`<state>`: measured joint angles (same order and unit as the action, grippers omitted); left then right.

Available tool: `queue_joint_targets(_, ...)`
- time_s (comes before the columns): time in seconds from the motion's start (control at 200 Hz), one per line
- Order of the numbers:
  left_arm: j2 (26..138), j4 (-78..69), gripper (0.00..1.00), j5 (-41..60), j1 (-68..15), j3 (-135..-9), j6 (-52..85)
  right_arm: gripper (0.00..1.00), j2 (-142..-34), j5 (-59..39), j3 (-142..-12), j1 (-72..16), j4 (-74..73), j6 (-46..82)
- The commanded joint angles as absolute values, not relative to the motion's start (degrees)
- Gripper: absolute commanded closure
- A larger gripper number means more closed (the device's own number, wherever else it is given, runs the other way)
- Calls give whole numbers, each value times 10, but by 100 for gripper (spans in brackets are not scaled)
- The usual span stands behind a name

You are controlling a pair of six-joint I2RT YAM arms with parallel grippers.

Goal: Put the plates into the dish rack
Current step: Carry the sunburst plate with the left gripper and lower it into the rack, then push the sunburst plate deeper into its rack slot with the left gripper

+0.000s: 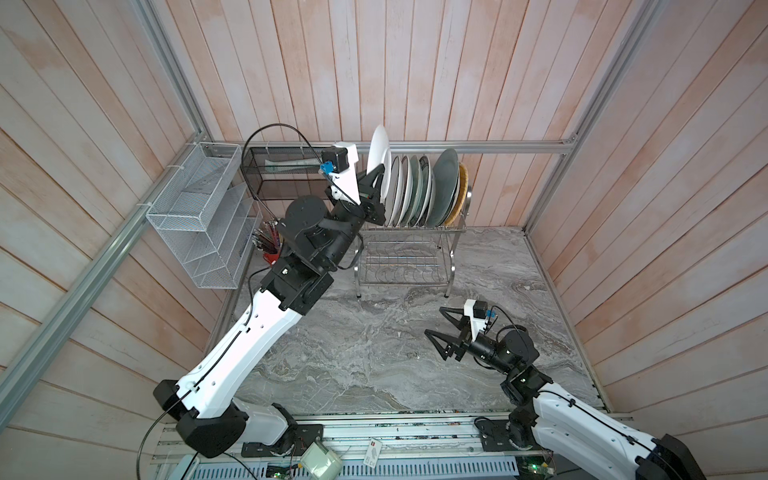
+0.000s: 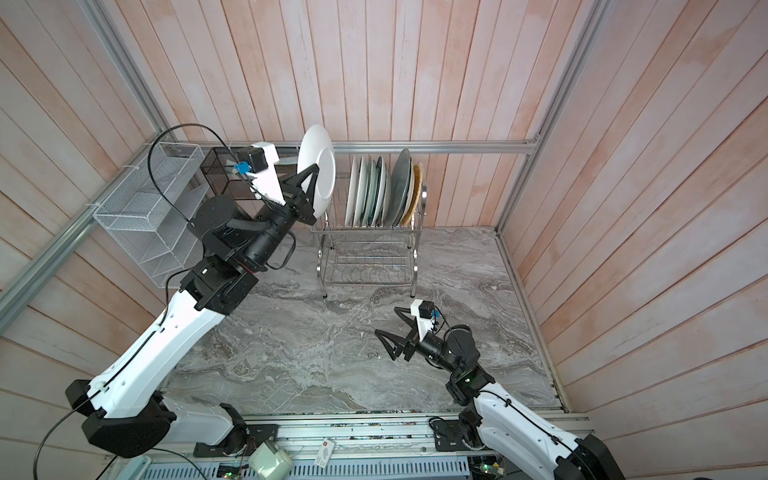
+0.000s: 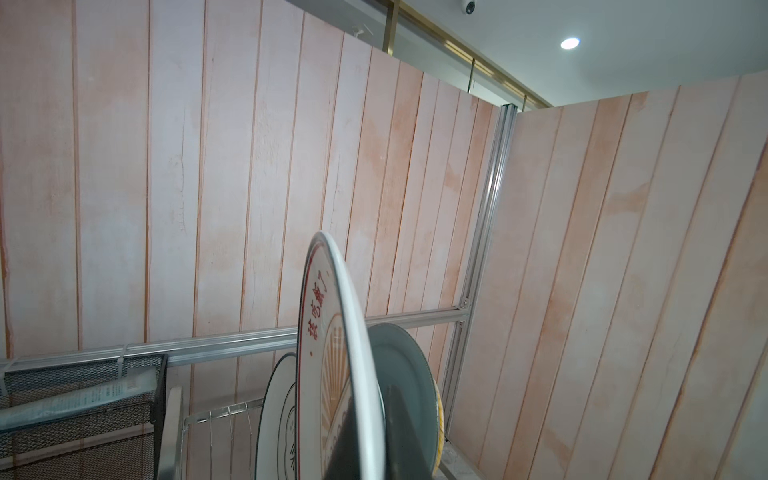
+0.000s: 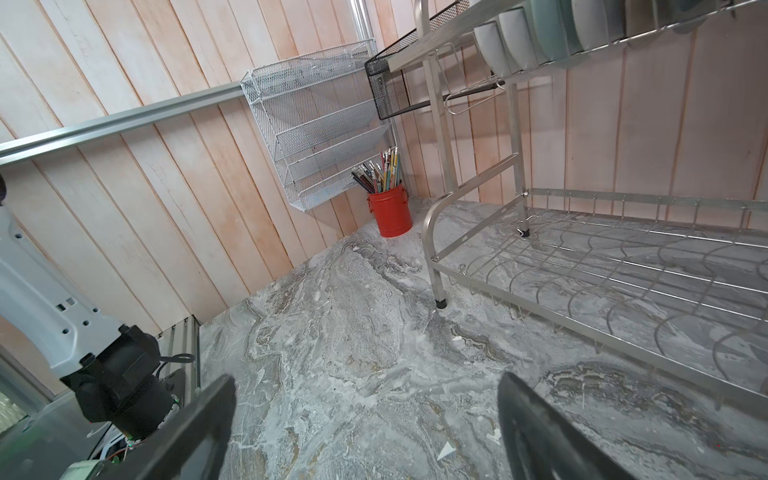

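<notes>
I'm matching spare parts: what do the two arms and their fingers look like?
The left arm and right arm have white shells, black joints and thin black cables. Their fingers are black triangular frames; white wrist mounts carry blue connectors.

The white plate [image 3: 324, 340] has red signs, likely Chinese, curving along its rim, too slanted to read. A small white card [image 1: 372, 452] on the front rail [image 1: 432, 434] carries tiny, blurred print.
</notes>
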<state>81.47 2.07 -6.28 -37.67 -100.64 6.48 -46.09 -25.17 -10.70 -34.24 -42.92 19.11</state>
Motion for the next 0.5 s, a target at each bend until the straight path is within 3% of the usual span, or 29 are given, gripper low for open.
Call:
queue_joint_targets(0.0,851,35,100,28,-335,-1048,107,2,-482,-246,-100,-352,-472,168)
queue_joint_targets(0.25,953,60,100,94,-260,-1141,135,2,-547,-216,-111,-366,-475,145)
queue_joint_targets(0.495,1036,96,100,68,-251,-1219,140,2,-607,-210,-125,-369,-486,136)
